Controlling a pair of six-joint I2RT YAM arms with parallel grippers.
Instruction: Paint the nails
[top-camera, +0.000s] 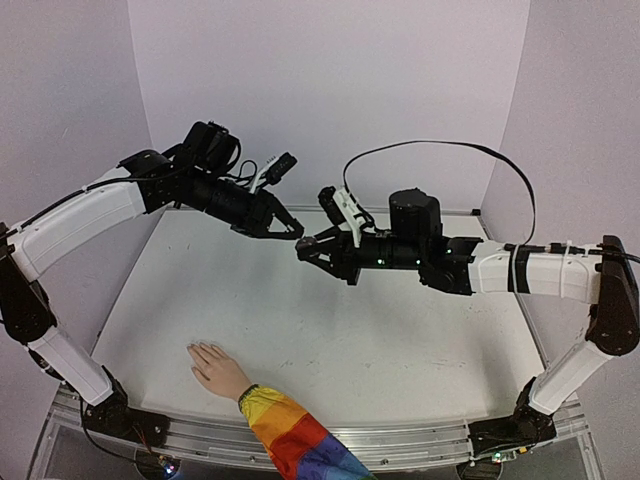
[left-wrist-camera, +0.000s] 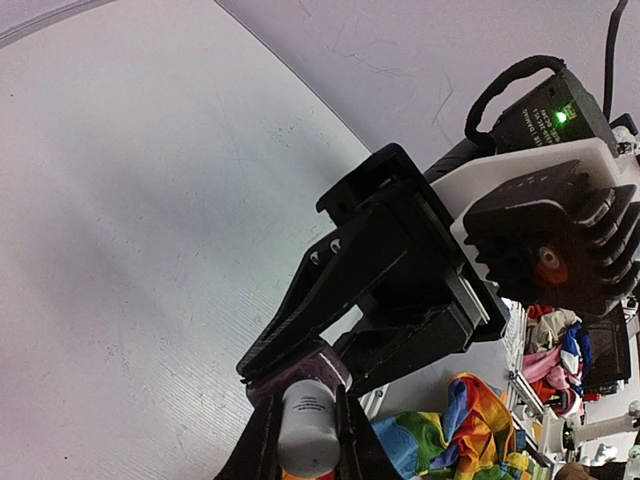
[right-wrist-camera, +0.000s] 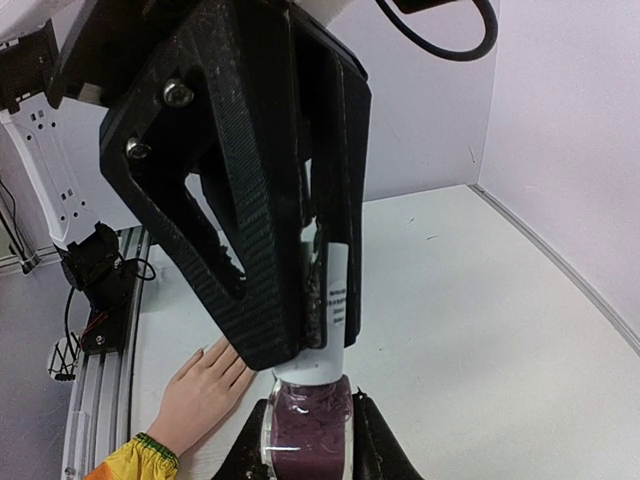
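A small bottle (top-camera: 300, 243) of dark purple polish with a white cap is held in mid-air between both grippers, above the back of the table. My left gripper (top-camera: 296, 231) is shut on the white cap (left-wrist-camera: 308, 425). My right gripper (top-camera: 305, 251) is shut on the purple glass body (right-wrist-camera: 308, 430). The cap (right-wrist-camera: 335, 300) sits on the bottle. The pale hand (top-camera: 215, 368) lies flat, palm down, at the near left of the table, well below and apart from both grippers. Its nails (top-camera: 196, 349) are too small to tell their colour. The hand also shows in the right wrist view (right-wrist-camera: 200, 385).
The rainbow-striped sleeve (top-camera: 290, 440) runs off the table's near edge (top-camera: 400, 440). The white table (top-camera: 400, 330) is walled by pale panels at the back and sides. A black cable (top-camera: 450, 148) loops above the right arm.
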